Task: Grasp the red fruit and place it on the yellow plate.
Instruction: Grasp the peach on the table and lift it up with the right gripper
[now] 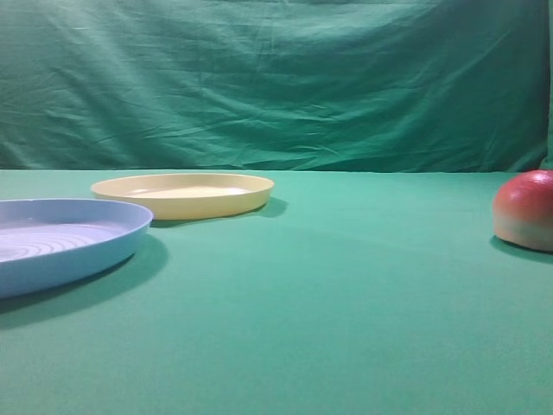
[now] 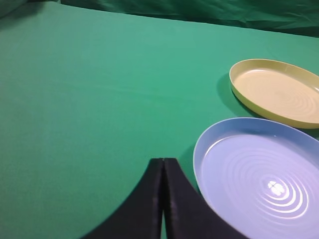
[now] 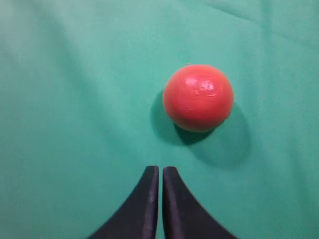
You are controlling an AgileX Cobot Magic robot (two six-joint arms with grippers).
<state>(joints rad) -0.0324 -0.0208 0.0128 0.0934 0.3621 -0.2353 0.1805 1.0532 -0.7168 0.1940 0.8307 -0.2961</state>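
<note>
On the smooth green cloth (image 1: 346, 303), the glossy, rounded red fruit (image 3: 198, 97) sits alone, just ahead of the right gripper (image 3: 160, 174), whose black curved jaws are pressed together, empty. The left gripper (image 2: 163, 167) is likewise closed beside a ridged light blue plastic plate (image 2: 259, 174); the shallow pale yellow plastic plate (image 2: 279, 92) lies beyond it.

My high view sits low, skimming the worktop (image 1: 346, 303) toward the backdrop (image 1: 276, 86). Both wrist views look down. High and left share the yellow plate (image 1: 186, 194) (image 2: 279, 92).

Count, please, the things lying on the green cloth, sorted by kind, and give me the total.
Plates: 2, the yellow plate and the light blue plate
Fruit: 1, the red fruit
Total: 3
</note>
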